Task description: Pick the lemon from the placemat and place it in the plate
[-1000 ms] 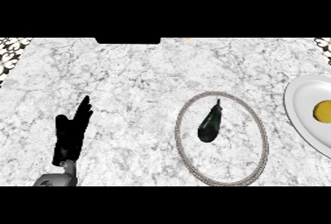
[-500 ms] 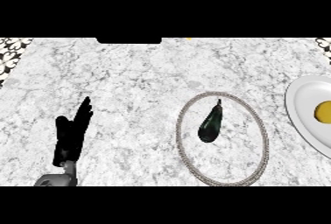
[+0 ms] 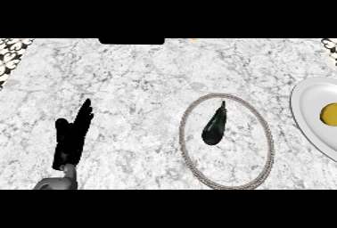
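Operator, your check items:
- Lemon (image 3: 329, 114) lies on white plate (image 3: 304, 104) at right edge of view; plate partly cut off by frame.
- Oval placemat (image 3: 182, 139) with braided rim lies centre-right on marble counter (image 3: 145, 80), near plate but not touching.
- Dark eggplant (image 3: 215, 127) lies tilted inside placemat.
- Your left hand (image 3: 71, 139) rests lower left, fingers straight and close together, pointing up, holding nothing.

The plate (image 3: 308, 111) runs off the right edge, only its left part showing; the lemon (image 3: 330, 114) on it is cut there too. The left forearm (image 3: 58, 181) is cut off below. A yellow speck (image 3: 194, 39) at the desk's (image 3: 145, 89) far edge is too small to identify.
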